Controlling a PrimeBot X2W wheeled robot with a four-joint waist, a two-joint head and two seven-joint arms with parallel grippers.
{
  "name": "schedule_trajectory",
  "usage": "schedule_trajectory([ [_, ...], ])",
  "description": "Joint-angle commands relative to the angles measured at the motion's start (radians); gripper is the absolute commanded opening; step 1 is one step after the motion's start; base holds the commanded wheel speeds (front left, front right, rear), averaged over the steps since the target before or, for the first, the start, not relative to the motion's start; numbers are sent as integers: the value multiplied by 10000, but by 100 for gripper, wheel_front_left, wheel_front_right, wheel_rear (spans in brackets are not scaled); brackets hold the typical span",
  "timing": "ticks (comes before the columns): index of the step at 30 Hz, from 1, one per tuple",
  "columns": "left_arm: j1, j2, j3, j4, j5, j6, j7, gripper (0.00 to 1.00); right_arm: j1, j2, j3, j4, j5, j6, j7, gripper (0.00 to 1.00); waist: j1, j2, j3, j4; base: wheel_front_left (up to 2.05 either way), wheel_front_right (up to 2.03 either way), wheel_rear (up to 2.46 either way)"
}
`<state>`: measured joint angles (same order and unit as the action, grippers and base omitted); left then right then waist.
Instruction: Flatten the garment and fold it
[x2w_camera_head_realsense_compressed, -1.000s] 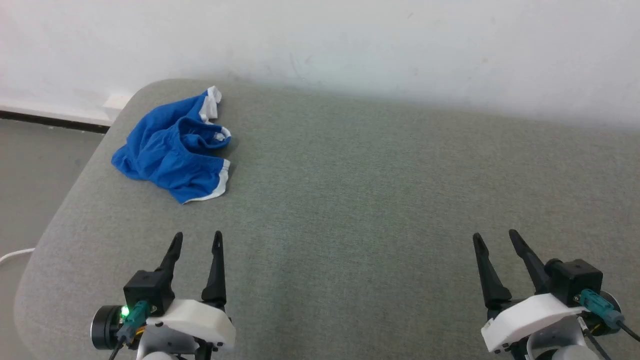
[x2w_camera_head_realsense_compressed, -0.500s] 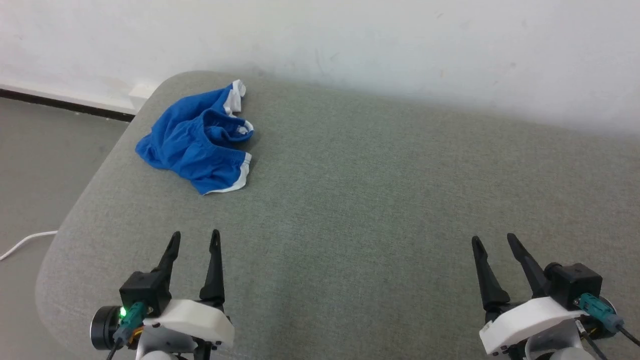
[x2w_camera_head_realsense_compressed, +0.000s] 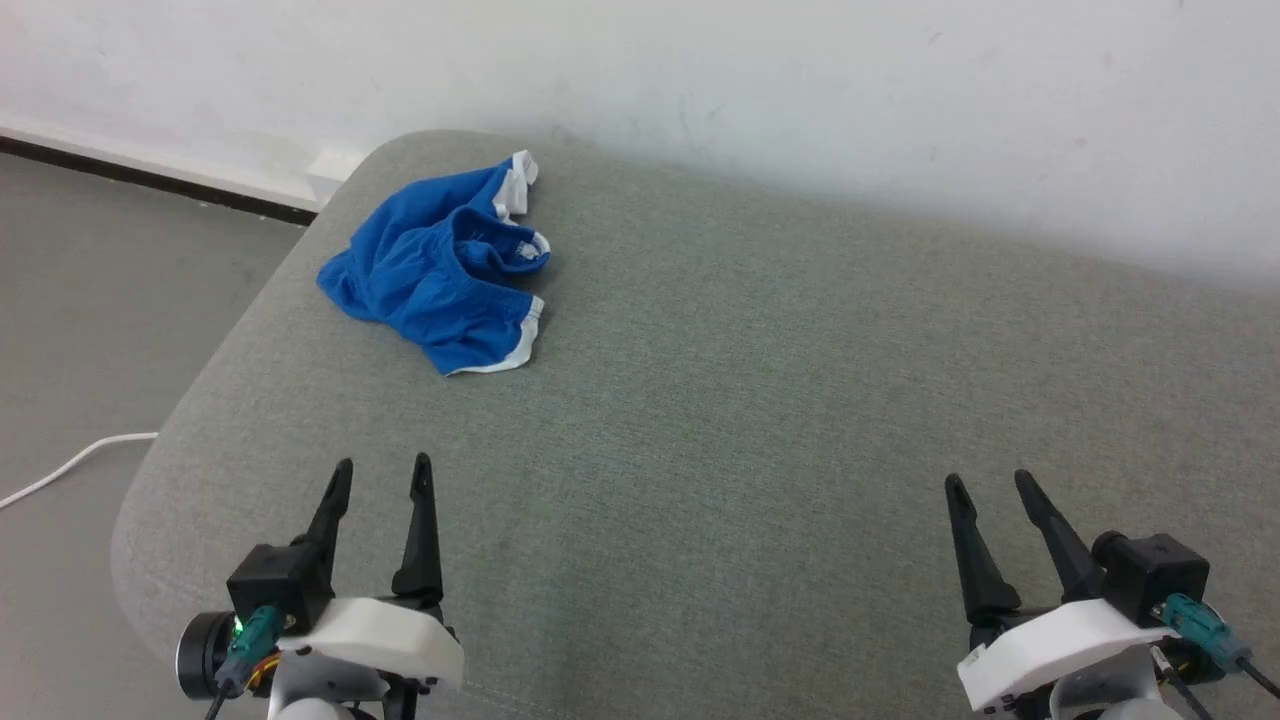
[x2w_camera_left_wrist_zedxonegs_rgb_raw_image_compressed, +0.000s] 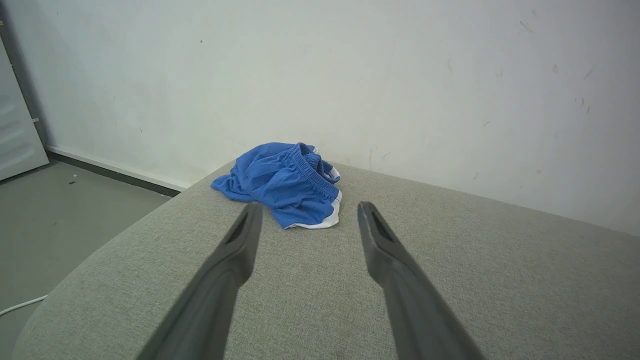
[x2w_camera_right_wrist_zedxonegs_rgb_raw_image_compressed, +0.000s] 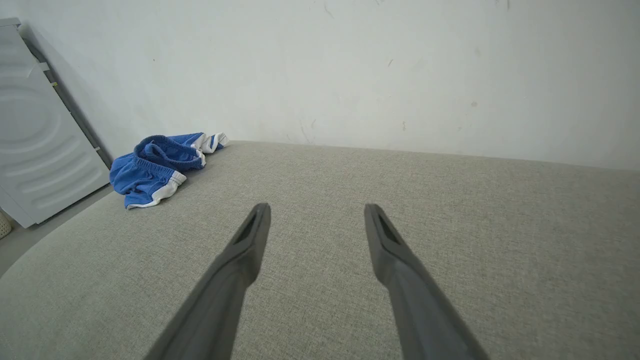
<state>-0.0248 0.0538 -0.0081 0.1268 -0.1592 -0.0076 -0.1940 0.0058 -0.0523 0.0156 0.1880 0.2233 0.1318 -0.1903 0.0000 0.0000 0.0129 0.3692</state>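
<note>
The garment (x2w_camera_head_realsense_compressed: 440, 270) is a pair of bright blue shorts with white trim, lying crumpled near the far left corner of the grey padded surface (x2w_camera_head_realsense_compressed: 760, 400). It also shows in the left wrist view (x2w_camera_left_wrist_zedxonegs_rgb_raw_image_compressed: 282, 185) and the right wrist view (x2w_camera_right_wrist_zedxonegs_rgb_raw_image_compressed: 155, 167). My left gripper (x2w_camera_head_realsense_compressed: 383, 475) hovers open over the near left of the surface, well short of the garment. Over the near right, my right gripper (x2w_camera_head_realsense_compressed: 992, 487) is open too, far from the cloth. Both hold nothing.
A white wall (x2w_camera_head_realsense_compressed: 700, 70) runs along the far edge of the surface. The grey floor (x2w_camera_head_realsense_compressed: 90, 300) lies to the left, with a white cable (x2w_camera_head_realsense_compressed: 60, 470) on it. A white appliance (x2w_camera_right_wrist_zedxonegs_rgb_raw_image_compressed: 35, 135) stands at the left.
The head camera has turned left, so the whole picture has slid right and the garment now sits closer to the middle. Both grippers stay open and have moved left over the surface.
</note>
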Motion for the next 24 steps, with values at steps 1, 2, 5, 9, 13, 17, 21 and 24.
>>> schedule_trajectory([
  [1,-143,-28,44,90,-95,14,-98,100,-59,16,56,81,114,-9,-134,100,0,0,-4,119,0,0,0],
  [2,-148,-28,56,113,-123,20,-119,100,-59,16,68,100,140,-9,-155,100,0,0,-4,161,0,0,0],
  [5,-160,-29,80,171,-181,32,-181,100,-63,17,108,158,231,-9,-218,100,0,0,4,279,0,0,0],
  [9,-167,-30,114,226,-236,37,-265,100,-101,17,151,217,169,-10,-302,100,0,0,20,420,0,0,0],
  [13,-175,-31,115,276,-301,37,-349,100,-133,18,168,196,-66,-10,-385,100,0,0,26,572,0,0,0],
  [17,-177,-32,104,325,-363,37,-432,100,-146,19,174,124,-390,-10,-469,100,0,0,9,734,0,0,0],
  [21,-186,-34,97,361,-417,54,-515,100,-145,19,211,13,-635,-11,-552,100,0,0,-22,903,0,0,0],
  [24,-190,-34,116,399,-452,50,-578,100,-131,20,189,-70,-617,-11,-615,100,0,0,-47,1020,0,0,0],
])
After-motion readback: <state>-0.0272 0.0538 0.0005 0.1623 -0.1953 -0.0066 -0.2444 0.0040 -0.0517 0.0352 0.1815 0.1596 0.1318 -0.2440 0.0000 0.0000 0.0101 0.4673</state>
